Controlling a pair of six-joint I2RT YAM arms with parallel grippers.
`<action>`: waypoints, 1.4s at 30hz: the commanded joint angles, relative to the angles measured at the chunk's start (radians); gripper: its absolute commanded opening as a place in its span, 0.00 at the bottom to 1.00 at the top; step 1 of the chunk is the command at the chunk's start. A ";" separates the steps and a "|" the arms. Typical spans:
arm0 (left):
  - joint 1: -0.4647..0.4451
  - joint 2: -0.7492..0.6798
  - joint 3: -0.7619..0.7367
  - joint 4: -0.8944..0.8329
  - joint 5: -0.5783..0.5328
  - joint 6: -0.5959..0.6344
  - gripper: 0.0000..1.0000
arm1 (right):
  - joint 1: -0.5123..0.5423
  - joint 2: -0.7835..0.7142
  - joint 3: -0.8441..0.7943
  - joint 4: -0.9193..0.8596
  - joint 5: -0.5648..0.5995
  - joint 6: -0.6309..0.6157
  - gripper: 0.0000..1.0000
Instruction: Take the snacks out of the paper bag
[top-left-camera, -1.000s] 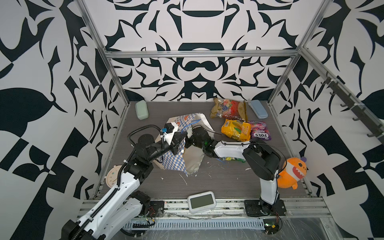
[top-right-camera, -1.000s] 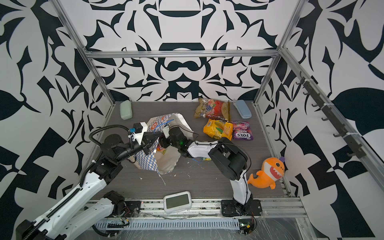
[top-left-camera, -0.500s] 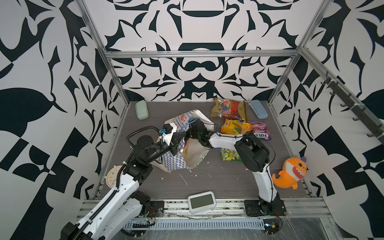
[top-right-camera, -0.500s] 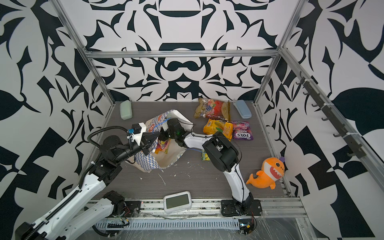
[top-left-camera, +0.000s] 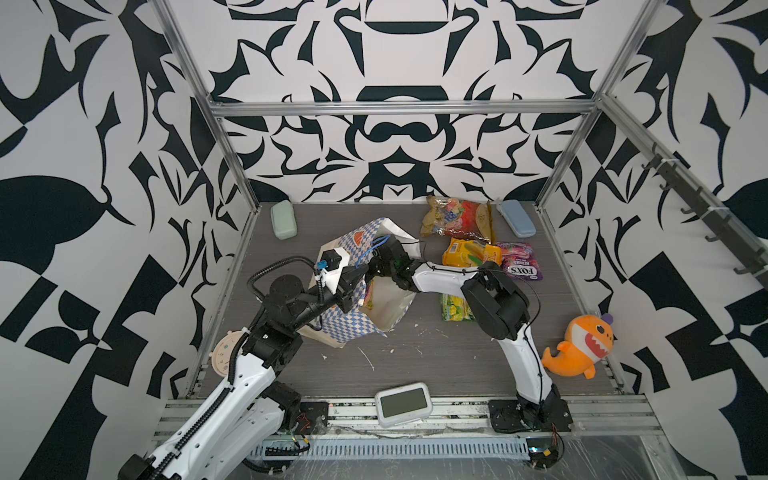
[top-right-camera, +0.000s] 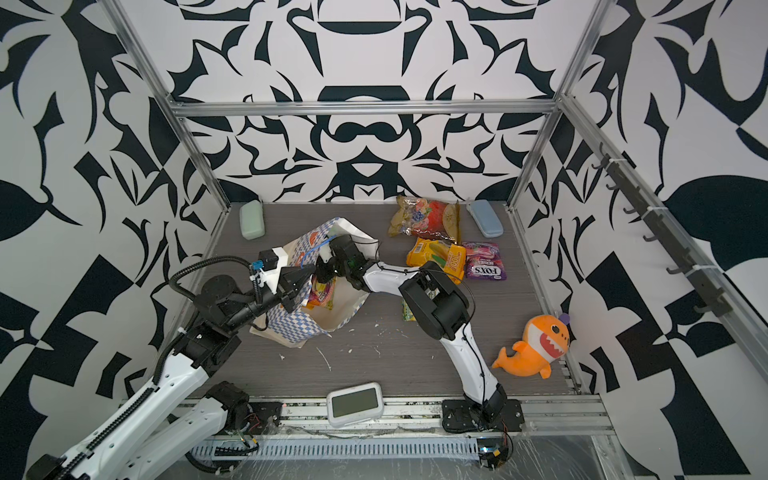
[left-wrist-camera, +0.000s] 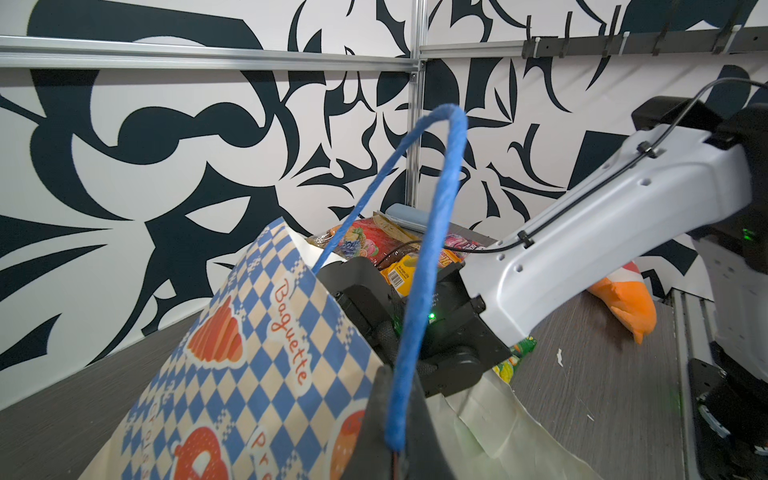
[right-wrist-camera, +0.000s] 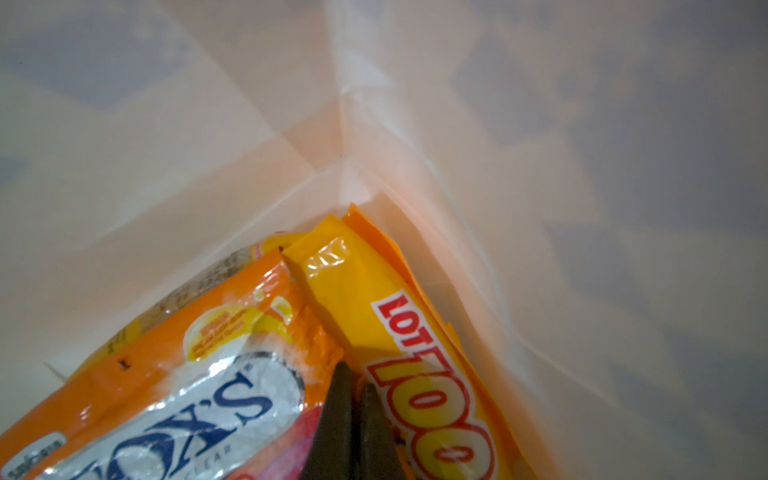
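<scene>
Right hand (right-wrist-camera: 353, 376) newly closed inside bag (top-left-camera: 353, 328)

Open, tilted paper bag (top-left-camera: 345, 328) holds orange FOX'S pkt (right-wrist-camera: 187, 395), yellow pkt (right-wrist-camera: 353, 307).

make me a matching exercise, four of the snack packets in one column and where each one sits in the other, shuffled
Column one
1. purple FOX'S packet
2. green packet
3. orange FOX'S packet
4. red fruit-print bag

Column two
a. inside the paper bag
b. at the back wall, beside the blue case
c. partly hidden under the right arm
d. right next to the yellow packet that lies outside the bag

Pairs: 1-d, 2-c, 3-a, 4-b
</scene>
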 joint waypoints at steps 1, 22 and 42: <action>-0.009 -0.024 -0.005 0.043 0.028 0.003 0.00 | -0.012 -0.079 -0.038 0.007 -0.012 0.045 0.00; -0.009 -0.022 -0.007 0.014 -0.003 0.019 0.00 | -0.014 -0.488 -0.374 0.103 -0.061 0.143 0.00; -0.009 0.014 0.014 -0.031 0.031 0.053 0.00 | 0.333 -0.563 -0.537 0.003 0.158 -0.274 0.11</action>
